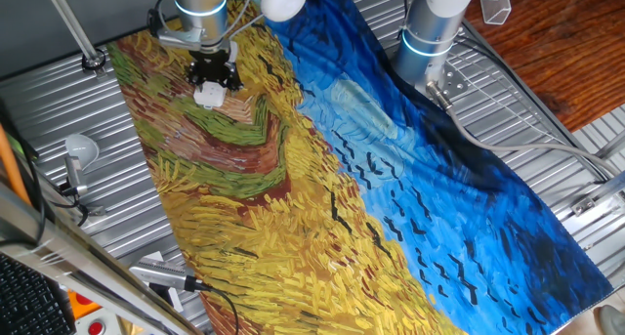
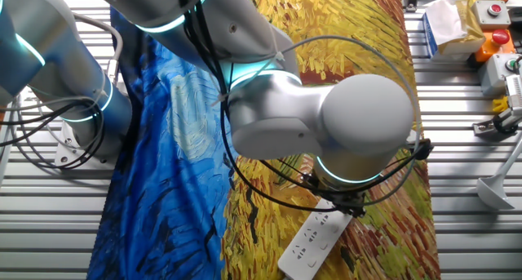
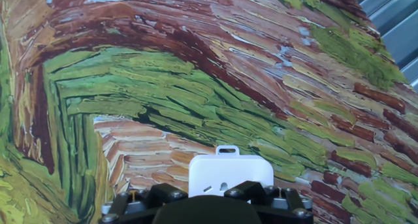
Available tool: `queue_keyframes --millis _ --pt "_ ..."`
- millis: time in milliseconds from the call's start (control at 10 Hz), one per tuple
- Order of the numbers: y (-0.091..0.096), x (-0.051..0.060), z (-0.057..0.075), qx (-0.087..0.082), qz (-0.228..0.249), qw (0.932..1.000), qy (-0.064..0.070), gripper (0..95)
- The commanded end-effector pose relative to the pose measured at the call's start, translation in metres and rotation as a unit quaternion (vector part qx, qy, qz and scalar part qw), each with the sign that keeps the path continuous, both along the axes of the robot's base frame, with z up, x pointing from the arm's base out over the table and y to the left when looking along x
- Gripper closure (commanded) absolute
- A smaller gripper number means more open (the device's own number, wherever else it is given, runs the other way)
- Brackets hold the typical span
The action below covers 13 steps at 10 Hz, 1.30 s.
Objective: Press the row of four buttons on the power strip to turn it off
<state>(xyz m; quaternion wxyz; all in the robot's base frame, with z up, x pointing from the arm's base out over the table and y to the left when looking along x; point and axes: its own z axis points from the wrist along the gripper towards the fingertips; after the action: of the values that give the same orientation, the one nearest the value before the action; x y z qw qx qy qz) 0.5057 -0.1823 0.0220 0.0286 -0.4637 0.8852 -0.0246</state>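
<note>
The white power strip [image 2: 312, 240] lies on the painted cloth, one end running under the arm's wrist. The hand view shows its rounded end with a small hanging tab [image 3: 230, 171] just ahead of the black hand. In one fixed view only a small white piece of the power strip [image 1: 209, 97] shows below the gripper [image 1: 213, 77], which hangs right over it. Small dark marks show on the strip's top face, but I cannot pick out the four buttons. The fingertips are hidden in every view.
A cloth printed with a yellow wheat field and blue sky [image 1: 322, 198] covers the slatted metal table. A second arm's base [image 1: 435, 22] stands at the back. A grey tool with a black cord [image 1: 161, 274] lies at the front left edge. Boxes with red buttons [image 2: 493, 15] sit off the cloth.
</note>
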Motion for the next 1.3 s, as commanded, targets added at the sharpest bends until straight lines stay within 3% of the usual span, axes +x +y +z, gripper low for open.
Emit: queue_keyframes --millis 100,600,900,1000,1300 --pt "0.0 0.0 -0.008 -0.002 0.001 1.0 -0.002 19.0" --pt "-0.001 -0.003 -0.017 -0.003 0.007 0.9999 -0.01 19.0" --pt "-0.001 -0.003 -0.015 -0.003 0.005 0.9999 -0.01 19.0" --pt "-0.001 -0.002 -0.01 -0.008 0.004 0.9999 -0.009 19.0" --pt "-0.004 -0.005 0.023 -0.015 0.005 0.9999 0.006 19.0"
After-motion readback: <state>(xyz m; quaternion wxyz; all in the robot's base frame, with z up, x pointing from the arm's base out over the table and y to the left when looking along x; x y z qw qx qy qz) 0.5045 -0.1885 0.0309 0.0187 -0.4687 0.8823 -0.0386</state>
